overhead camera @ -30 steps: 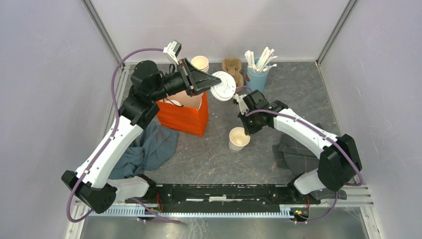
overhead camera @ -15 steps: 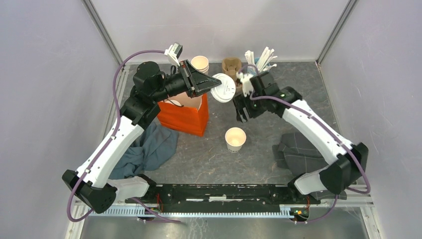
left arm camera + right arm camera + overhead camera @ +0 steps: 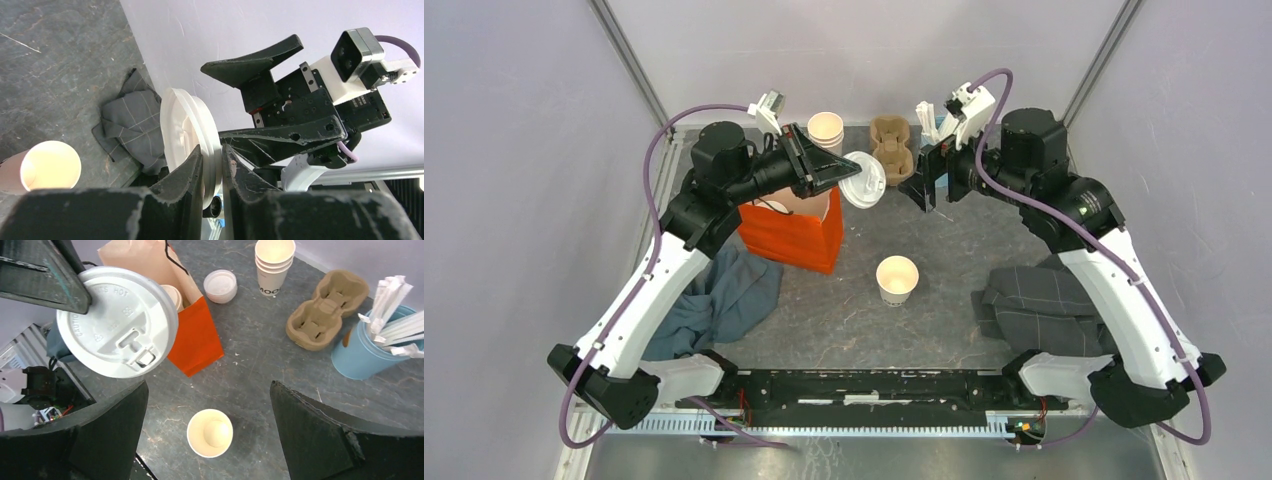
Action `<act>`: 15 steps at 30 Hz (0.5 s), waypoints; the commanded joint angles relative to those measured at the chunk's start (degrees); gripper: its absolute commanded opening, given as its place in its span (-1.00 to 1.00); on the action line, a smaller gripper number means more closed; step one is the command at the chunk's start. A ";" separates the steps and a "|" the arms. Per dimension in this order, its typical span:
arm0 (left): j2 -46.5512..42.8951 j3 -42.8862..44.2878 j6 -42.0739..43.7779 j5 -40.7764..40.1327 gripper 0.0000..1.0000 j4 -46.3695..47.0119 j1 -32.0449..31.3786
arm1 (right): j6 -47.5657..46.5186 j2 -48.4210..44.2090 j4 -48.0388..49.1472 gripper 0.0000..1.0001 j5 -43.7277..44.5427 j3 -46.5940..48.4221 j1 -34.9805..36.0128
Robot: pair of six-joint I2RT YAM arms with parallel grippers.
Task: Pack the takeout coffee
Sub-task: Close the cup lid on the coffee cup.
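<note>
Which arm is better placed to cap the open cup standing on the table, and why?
Left. The left hand is shut on the white lid, holding it in the air. The right hand is open and empty, up in the air and clear of the cup.

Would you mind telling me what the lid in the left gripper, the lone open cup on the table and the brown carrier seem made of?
Lid: likely thin moulded plastic, white with slight sheen; embossed lettering and a formed sip tab show. Cup: probably paper, matte cream, with a rolled rim. Carrier: seemingly moulded pulp fibre, dull brown, rough-looking with soft edges.
</note>
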 commanded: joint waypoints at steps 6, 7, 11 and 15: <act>-0.48 2.16 3.17 -1.31 -0.53 -2.08 0.42 | 17.35 3.57 14.85 0.96 -12.33 -2.42 2.32; -0.46 2.18 3.12 -1.44 -0.53 -2.09 0.42 | 17.51 4.34 14.41 0.96 -11.29 -1.72 3.14; -0.39 2.42 3.08 -2.16 -0.53 -2.29 0.42 | 17.96 5.68 14.40 0.96 -9.37 -0.66 5.02; -0.04 2.50 3.00 -2.20 -0.53 -2.53 0.41 | 18.17 6.09 15.10 0.96 -8.26 -0.51 6.10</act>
